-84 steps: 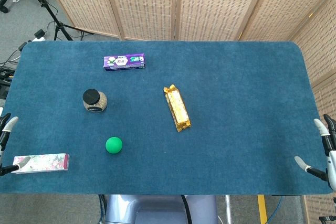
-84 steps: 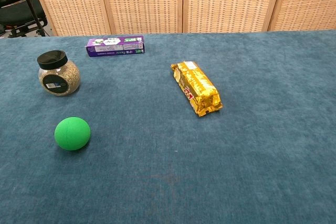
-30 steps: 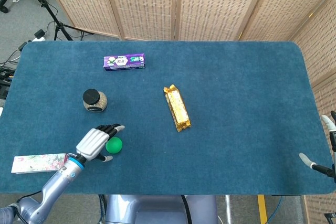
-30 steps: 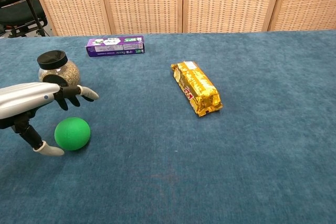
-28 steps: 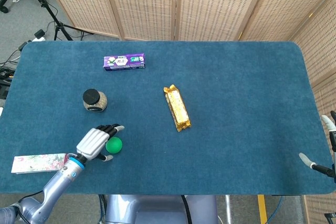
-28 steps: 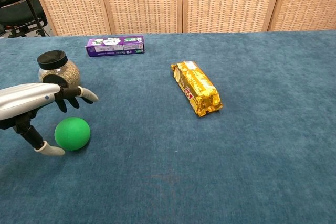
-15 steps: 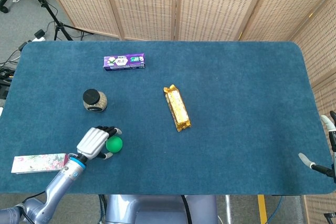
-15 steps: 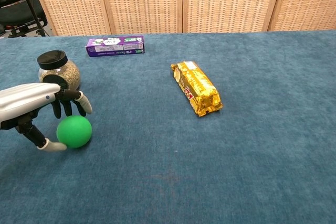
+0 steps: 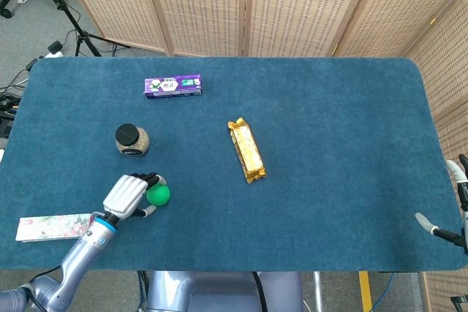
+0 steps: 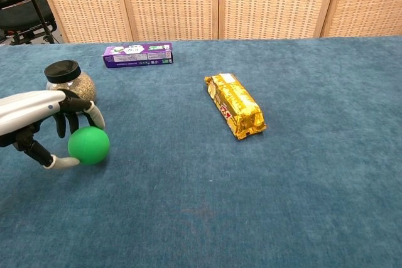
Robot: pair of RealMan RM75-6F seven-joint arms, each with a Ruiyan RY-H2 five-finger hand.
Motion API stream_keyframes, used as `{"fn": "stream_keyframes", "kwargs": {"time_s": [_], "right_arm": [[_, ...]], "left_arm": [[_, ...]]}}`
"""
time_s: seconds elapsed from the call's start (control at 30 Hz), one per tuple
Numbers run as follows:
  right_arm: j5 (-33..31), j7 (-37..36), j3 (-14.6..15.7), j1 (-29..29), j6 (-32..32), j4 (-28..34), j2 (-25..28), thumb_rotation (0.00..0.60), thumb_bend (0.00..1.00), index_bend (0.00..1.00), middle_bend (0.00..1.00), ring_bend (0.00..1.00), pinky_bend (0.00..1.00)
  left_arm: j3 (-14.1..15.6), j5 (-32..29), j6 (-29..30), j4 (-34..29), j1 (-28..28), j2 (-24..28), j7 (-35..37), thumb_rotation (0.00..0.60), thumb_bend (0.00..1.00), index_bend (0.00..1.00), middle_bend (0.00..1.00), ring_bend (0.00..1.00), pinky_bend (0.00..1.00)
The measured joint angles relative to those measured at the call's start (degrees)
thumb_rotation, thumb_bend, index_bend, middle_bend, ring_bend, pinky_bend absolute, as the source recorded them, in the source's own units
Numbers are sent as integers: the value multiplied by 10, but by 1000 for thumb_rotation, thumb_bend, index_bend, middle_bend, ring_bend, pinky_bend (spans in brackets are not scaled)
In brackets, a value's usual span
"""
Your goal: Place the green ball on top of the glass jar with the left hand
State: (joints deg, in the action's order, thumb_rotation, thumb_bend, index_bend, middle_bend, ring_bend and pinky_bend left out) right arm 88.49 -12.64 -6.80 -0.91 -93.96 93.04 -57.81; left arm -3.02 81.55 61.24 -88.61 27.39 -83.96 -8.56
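The green ball sits between the curled fingers and thumb of my left hand, which grips it at the table's front left. It looks slightly raised off the blue cloth. The glass jar, black-lidded and filled with grain, stands upright just behind the hand, and the fingers partly cover its lower half in the chest view. My right hand shows only at the far right edge of the head view, off the table, with its fingers apart and nothing in them.
A purple box lies behind the jar. A gold snack pack lies near the table's middle. A flowered flat box rests at the front left edge beside my left forearm. Wicker screens stand behind the table.
My left hand came in from the left, its fingers closed around the green ball, and the ball has shifted slightly up and toward the jar. The right hand has barely moved.
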Motion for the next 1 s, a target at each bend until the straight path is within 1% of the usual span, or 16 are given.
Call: {"fn": "stream_keyframes", "kwargs": {"time_s": [0.17,0.27,0.33,0.47,0.6,0.73,0.9,1.0], "right_arm": [[-1,-1,0,0,2,0,0,600,0,0,0,0,0],[-1,-1,0,0,1,0,0,600,0,0,0,0,0],[-2,-1,-1,0,1,0,-1,600,0,0,0,0,0],[-4,0,-1,-1,2,-1,-1,600,0,0,0,0,0],[-3,3,-1,-1,3,0,-3,600,0,0,0,0,0],[-4,8,-1,-2,5,1,-4,600,0,0,0,0,0],[-4,16,-1,-4,8,2,-6,600,0,0,0,0,0],[-2,21,1,-4,8,3,-8,600,0,0,0,0,0]], "left_arm": [[-14,18,30,-11,1,13,20,600,355,408,437,440,466],[-35,25,50,-24,5,32,25,600,346,410,437,440,466],[-55,21,56,-35,10,50,25,600,345,413,437,440,466],[-90,-12,59,-51,18,86,16,600,341,413,437,440,466],[-120,-68,53,-53,25,109,10,600,337,413,437,440,467],[-138,-114,40,-24,30,118,19,600,336,413,437,440,466],[-140,-136,17,35,35,111,49,600,335,413,437,440,466],[-137,-137,5,60,40,100,74,600,334,414,437,440,466]]}}
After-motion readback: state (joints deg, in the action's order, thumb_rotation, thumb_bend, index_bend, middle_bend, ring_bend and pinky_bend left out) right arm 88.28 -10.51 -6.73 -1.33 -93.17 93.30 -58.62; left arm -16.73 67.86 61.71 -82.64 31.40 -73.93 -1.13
